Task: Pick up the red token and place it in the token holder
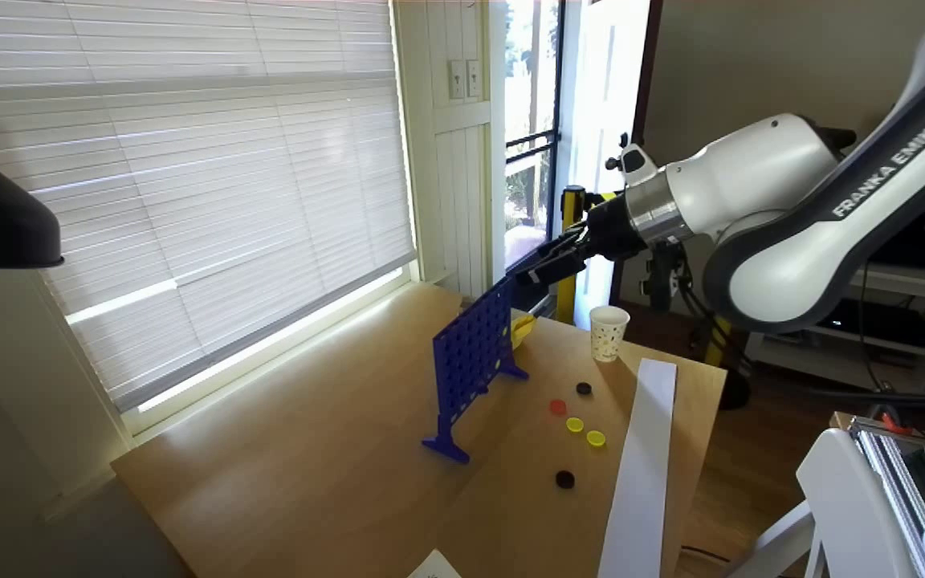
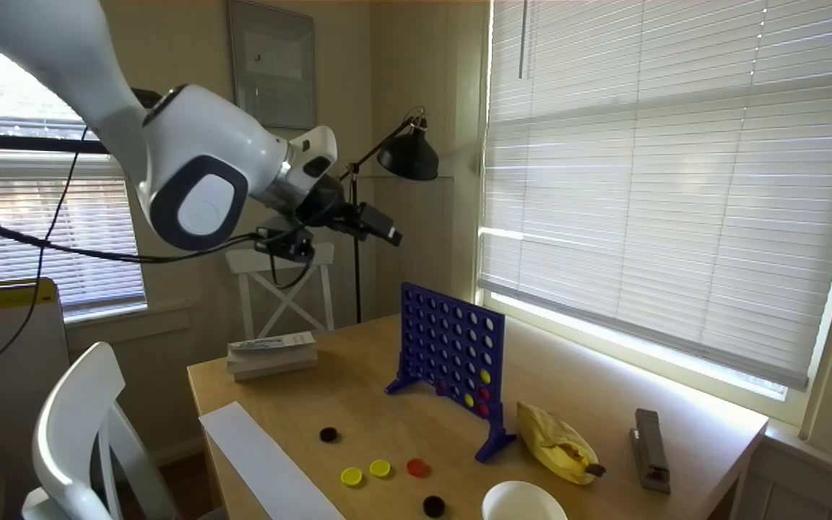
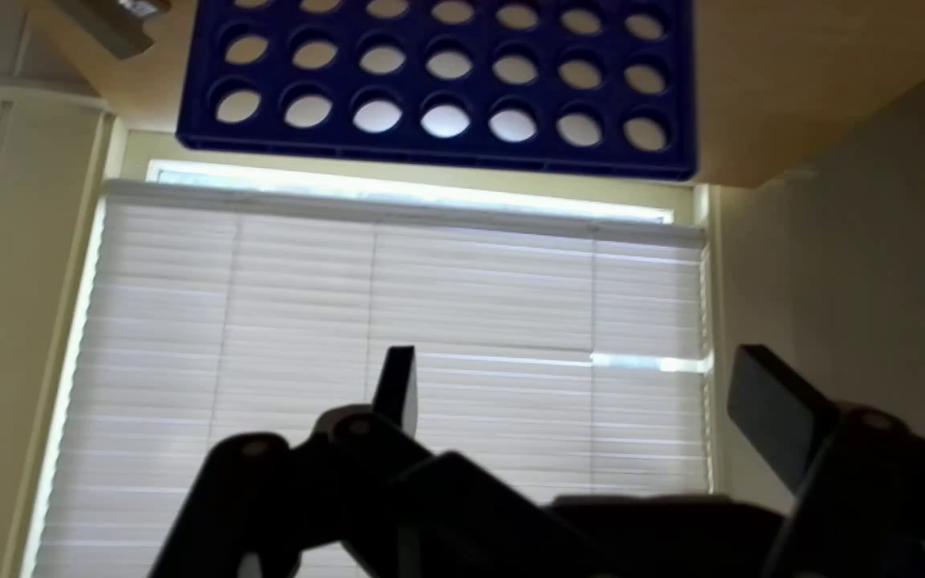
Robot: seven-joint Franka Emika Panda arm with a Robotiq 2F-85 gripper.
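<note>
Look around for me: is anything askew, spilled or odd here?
One thing: near one end, the large window blind shows a bright slit between its closed slats, as if one hangs askew. I see no spill, and the blue grid stands upright.

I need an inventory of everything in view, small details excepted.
Red token: one, red, table
Yellow discs: two, yellow, table
Black discs: two, black, table
Token holder: one, blue, table
Held discs: several, red and yellow, holder
Cup: one, white, table
Banana-like item: one, yellow, table
Stapler: one, grey, table
Strip: one, white, table
Booklike stack: one, white, table
Table: one, brown, centre
Lamp: one, black, near table
Chairs: two, white, near table
Blinds: two, white, background
Arm: one, mostly white, raised
Gripper: one, black, open, arm's end
</note>
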